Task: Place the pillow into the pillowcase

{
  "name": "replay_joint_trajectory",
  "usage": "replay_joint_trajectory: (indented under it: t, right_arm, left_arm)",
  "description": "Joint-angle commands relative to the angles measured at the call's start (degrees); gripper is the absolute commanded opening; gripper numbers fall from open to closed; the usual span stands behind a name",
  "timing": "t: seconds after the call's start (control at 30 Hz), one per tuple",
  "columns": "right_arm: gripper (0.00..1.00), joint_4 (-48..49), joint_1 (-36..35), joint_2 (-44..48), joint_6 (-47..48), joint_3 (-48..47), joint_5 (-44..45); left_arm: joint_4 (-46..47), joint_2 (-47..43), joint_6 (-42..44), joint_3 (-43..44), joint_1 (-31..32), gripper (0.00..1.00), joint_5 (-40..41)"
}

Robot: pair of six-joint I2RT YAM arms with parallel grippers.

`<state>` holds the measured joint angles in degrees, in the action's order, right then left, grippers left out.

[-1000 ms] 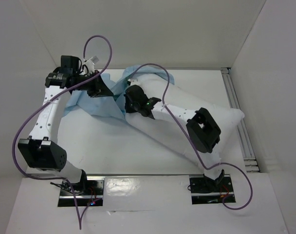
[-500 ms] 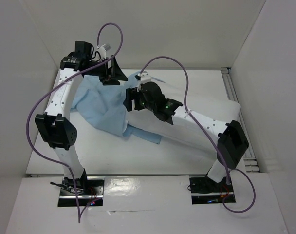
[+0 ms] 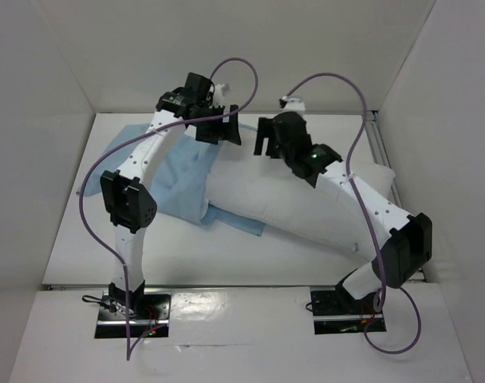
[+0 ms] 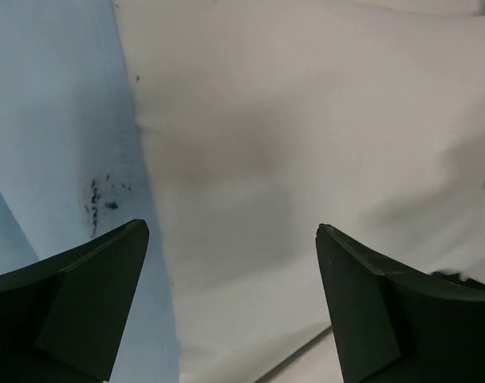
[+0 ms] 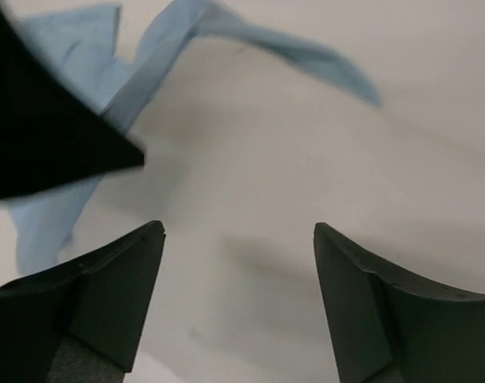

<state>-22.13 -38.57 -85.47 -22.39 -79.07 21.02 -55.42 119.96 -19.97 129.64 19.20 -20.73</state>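
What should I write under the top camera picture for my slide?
The left fingers and right fingers hang open over the white pillow and blue pillowcase.

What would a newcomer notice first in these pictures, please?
The big white pillow lies slantwise across the table, its left end overlapping the light blue pillowcase spread at the left. Above that end the left claw and right claw hang close together, both open and empty.
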Motion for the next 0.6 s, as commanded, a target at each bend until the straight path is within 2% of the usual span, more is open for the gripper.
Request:
replay_joint_trajectory:
  t: [0.0,0.03,0.2,0.37,0.47,0.57]
  right_arm:
    - [0.87,-5.46,7.78,0.31,-0.38,-4.25,-1.4]
    - [0.91,-7.03,9.02,-1.26,-0.37,-5.56,-2.63]
    - [0.97,-10.04,14.65,-5.31,1.82,-7.42,-9.22]
    - [0.98,-10.04,18.52,-5.85,1.83,-5.23,-14.15]
    - [0.98,-10.04,19.14,-6.37,1.83,-4.43,-16.27]
    - [0.98,-10.04,19.14,-7.43,2.35,-3.9,-18.11]
  left_arm:
    - [2.22,1.58,-0.86,0.88,0.31,1.0,14.19]
    - [3.03,2.64,-0.86,0.87,0.92,1.0,15.53]
    - [4.61,4.84,-1.39,2.37,4.17,0.92,24.67]
    - [5.41,4.84,-0.16,-0.35,7.25,0.86,33.63]
    - [5.41,5.36,-0.16,-0.36,7.25,0.86,34.27]
    - [5.41,6.68,0.37,-0.36,7.25,0.82,33.57]
